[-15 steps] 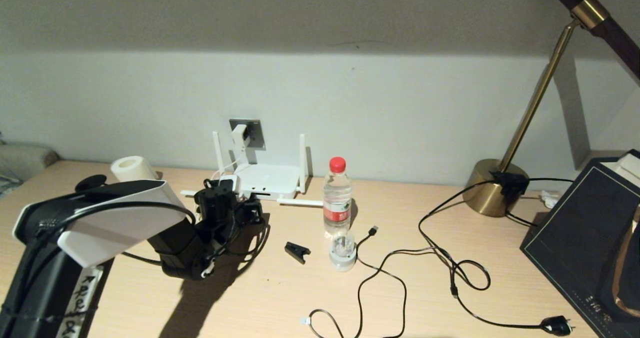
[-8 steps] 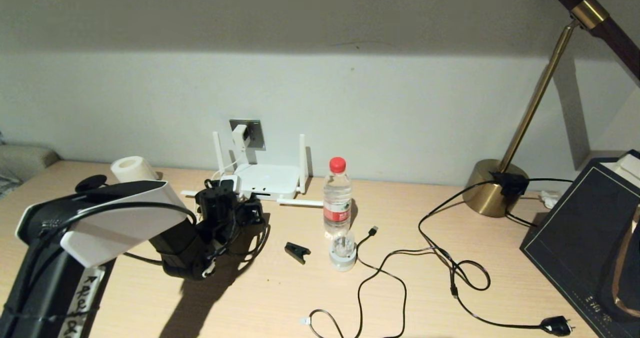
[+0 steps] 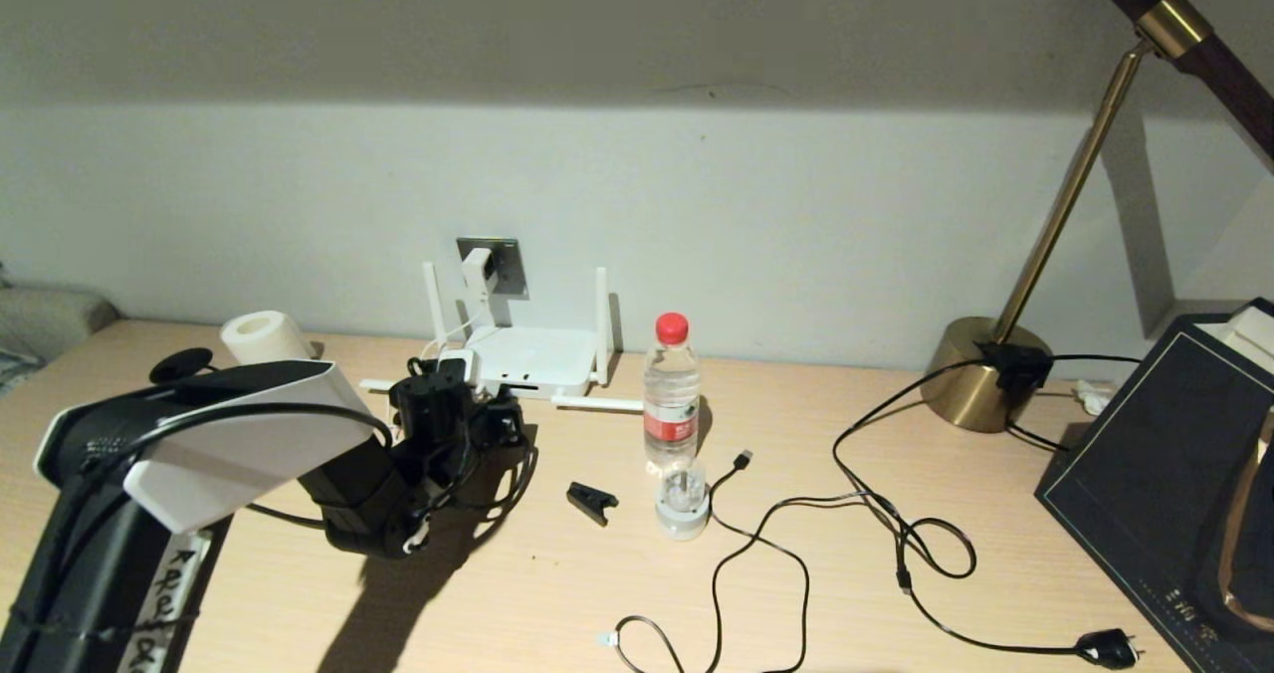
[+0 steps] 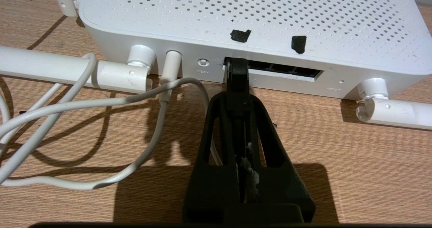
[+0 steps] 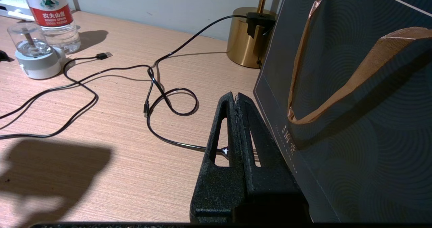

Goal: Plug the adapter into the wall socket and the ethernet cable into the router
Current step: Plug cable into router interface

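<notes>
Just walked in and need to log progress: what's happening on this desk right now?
The left gripper has its fingers shut on the ethernet cable connector, holding it at the first port on the router edge. Whether it is fully seated cannot be told. The adapter already sits in the wall socket, its white cord running down to the router. The right gripper is shut and empty, parked beside a dark paper bag.
</notes>
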Controlling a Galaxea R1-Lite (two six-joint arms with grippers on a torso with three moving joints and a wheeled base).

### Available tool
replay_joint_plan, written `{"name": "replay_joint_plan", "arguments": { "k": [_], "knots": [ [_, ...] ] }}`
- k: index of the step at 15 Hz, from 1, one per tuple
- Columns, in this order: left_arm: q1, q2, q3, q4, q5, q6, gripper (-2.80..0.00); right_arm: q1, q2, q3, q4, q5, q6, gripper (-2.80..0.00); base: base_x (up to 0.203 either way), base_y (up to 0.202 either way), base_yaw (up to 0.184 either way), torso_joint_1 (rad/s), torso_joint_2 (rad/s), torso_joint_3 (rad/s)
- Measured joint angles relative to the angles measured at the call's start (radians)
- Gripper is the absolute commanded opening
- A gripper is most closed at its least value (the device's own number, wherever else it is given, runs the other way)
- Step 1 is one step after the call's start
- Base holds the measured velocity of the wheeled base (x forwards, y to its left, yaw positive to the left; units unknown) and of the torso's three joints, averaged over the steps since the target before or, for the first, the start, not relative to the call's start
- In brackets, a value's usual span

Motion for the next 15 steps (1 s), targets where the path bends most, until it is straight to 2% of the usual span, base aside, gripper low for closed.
{"name": "replay_joint_plan", "arguments": {
  "k": [4,7,11,15],
  "knots": [
    [0.002,0.003,0.000,0.000,0.000,0.002,-2.80,0.000,0.000,0.000,0.000,0.000,0.000,-2.80,0.000,0.000,0.000,0.000,0.00,0.000],
    [0.004,0.004,-0.010,0.004,-0.001,0.027,-2.80,0.000,0.000,0.000,0.000,0.000,0.000,-2.80,0.000,0.000,0.000,0.000,0.00,0.000],
    [0.007,0.005,-0.015,0.004,-0.049,0.031,-2.80,0.000,0.000,0.000,0.000,0.000,0.000,-2.80,0.000,0.000,0.000,0.000,0.00,0.000],
    [0.006,0.003,-0.017,0.007,-0.054,0.050,-2.80,0.000,0.000,0.000,0.000,0.000,0.000,-2.80,0.000,0.000,0.000,0.000,0.00,0.000]
  ]
}}
